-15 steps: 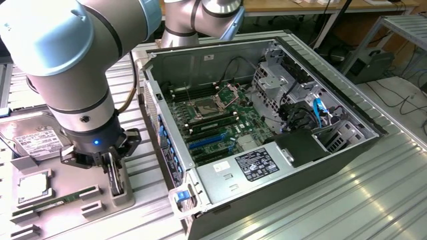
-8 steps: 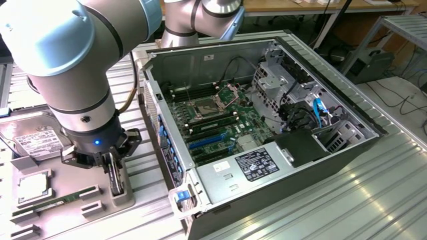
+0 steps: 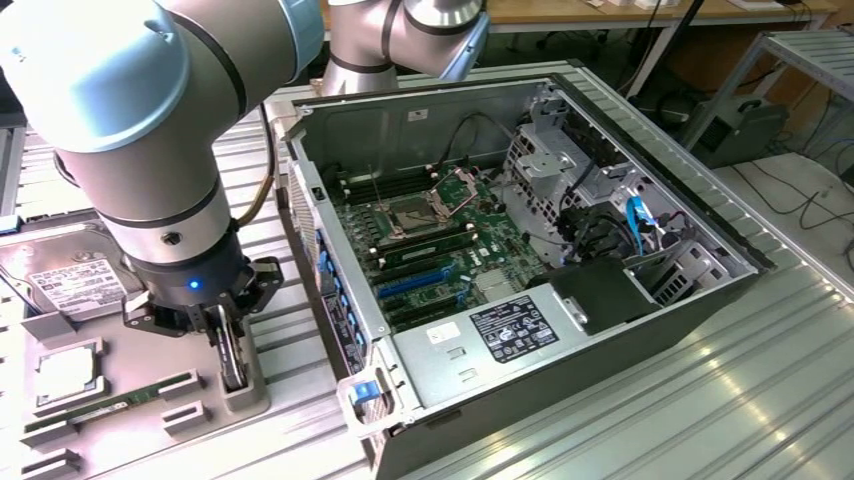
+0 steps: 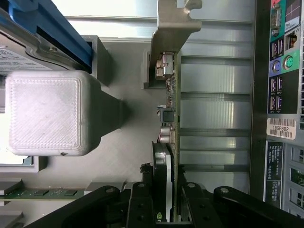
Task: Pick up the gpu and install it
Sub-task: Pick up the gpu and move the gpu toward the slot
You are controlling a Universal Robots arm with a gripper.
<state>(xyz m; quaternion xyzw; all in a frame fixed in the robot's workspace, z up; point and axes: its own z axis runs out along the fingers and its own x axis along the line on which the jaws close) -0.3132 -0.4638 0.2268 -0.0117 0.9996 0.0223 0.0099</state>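
Observation:
The gpu [image 3: 235,358] stands on edge in a grey holder [image 3: 248,397] on the table, at the exterior view's left of the open computer case [image 3: 607,150]. My gripper [image 3: 230,330] comes straight down over the card's top edge. In the wrist view the gpu [image 4: 170,109] runs edge-on away from the camera, its silver end bracket [image 4: 173,23] at the far end. My gripper [image 4: 166,192] has a black finger [image 4: 142,202] on each side of the card, pressed close against it. The card still sits in its holder. Blue expansion slots [image 3: 414,285] lie on the motherboard inside the case.
A silver hard drive [image 3: 74,282], a processor [image 3: 67,372] and a green memory stick [image 3: 114,406] lie in grey fixtures at the exterior view's left. A grey block [image 4: 47,111] stands beside the card. The case's rear port panel [image 4: 280,80] is close by.

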